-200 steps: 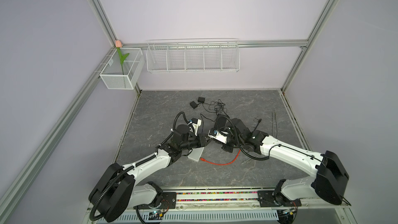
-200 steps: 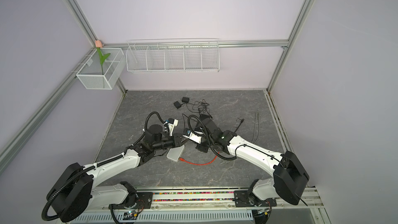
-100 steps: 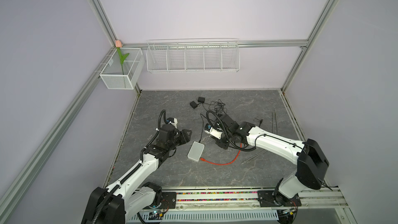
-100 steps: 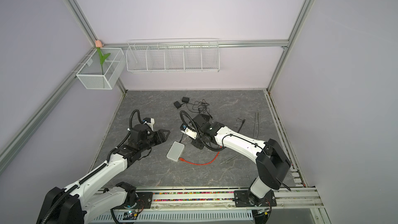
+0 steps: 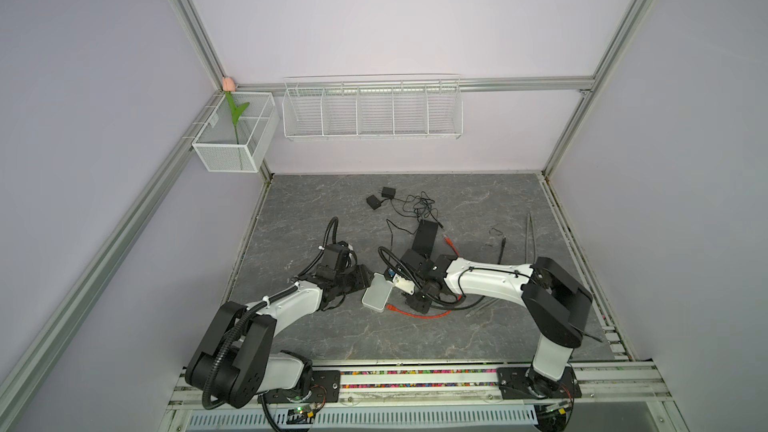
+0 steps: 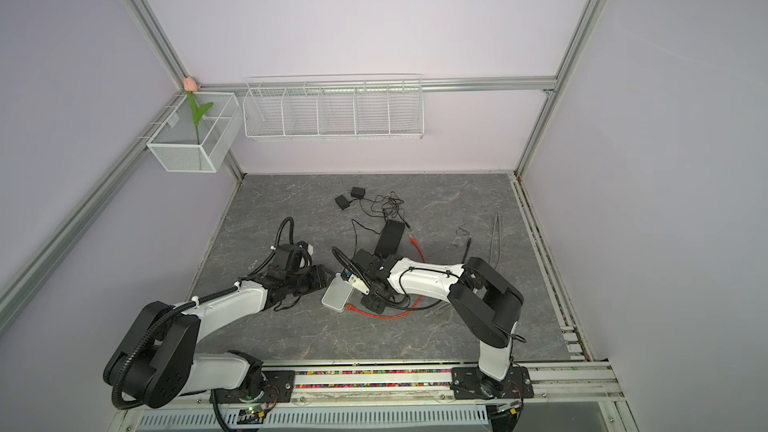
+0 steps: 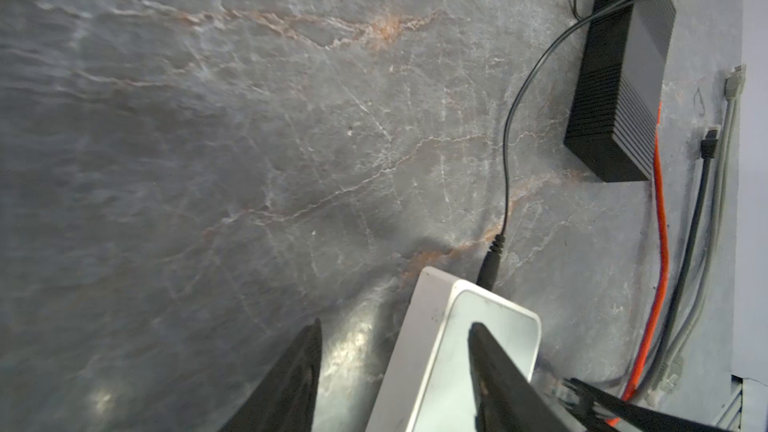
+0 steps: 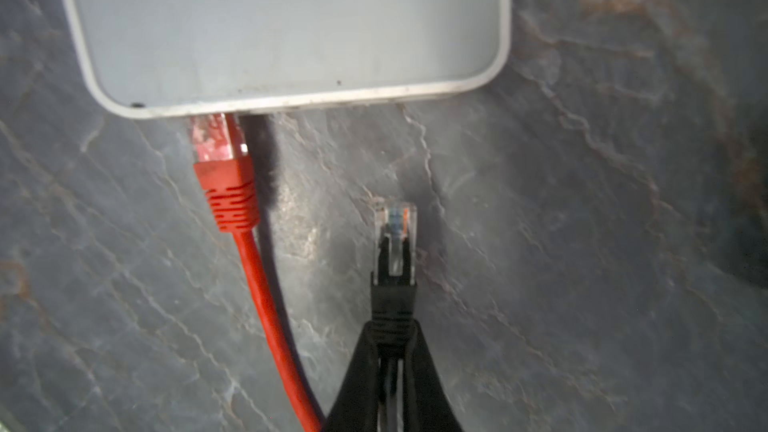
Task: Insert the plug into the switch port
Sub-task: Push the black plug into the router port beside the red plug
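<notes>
right gripper [image 8: 395,338]: clamping narrow on the black boot just behind the plug [image 8: 395,234].
plug position: pointing its clear tip at the switch [image 8: 282,22], stopping short of the port edge, not touching; sitting beside the red cable [image 8: 226,176], which is already seated at one end of that edge.
left gripper [image 7: 395,324]: jaws standing wide, straddling a switch corner, one finger over the lid, one over bare table; not gripping anything.
risk, sliding: nothing is bracing the switch, so a push is likely shoving it away instead of seating the plug.
risk, alignment: the rim is hiding the ports, so the tip may be heading for housing between ports.
risk, pivot: the grip is sitting on the soft boot, so the plug may be tilting under load.
risk, snag: the red cable is running close alongside the approach.
</notes>
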Robot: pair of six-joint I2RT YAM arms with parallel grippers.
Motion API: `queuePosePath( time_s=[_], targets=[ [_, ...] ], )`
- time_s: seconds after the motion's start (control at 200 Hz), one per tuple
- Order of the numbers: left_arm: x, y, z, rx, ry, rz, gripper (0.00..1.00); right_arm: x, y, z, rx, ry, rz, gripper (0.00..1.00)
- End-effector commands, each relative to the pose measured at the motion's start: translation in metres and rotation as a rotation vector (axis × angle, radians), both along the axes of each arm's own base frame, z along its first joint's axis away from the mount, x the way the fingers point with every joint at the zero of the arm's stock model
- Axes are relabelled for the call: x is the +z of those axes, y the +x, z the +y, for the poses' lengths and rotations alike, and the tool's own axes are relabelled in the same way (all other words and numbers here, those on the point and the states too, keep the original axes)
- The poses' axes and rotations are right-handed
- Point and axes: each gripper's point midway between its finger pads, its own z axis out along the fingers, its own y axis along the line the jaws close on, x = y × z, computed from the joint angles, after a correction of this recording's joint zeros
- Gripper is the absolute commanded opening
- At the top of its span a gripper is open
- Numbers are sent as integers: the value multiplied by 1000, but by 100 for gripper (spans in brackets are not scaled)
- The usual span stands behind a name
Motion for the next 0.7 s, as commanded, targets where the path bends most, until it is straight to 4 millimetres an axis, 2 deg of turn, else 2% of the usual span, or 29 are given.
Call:
queuePosePath(
  time_s=[0.0,0.315,0.695],
  targets=[
    [5,7,-8,-30,-38,-28,55,-5,-1,15,-3,19,10,7],
    [-2,3,-20,-65,-100,-13,53,-9,-1,30,23,21,2,7],
    [-7,-3,-31,-96,-96,-4,47,-9,5,35,29,9,-14,7]
  ],
)
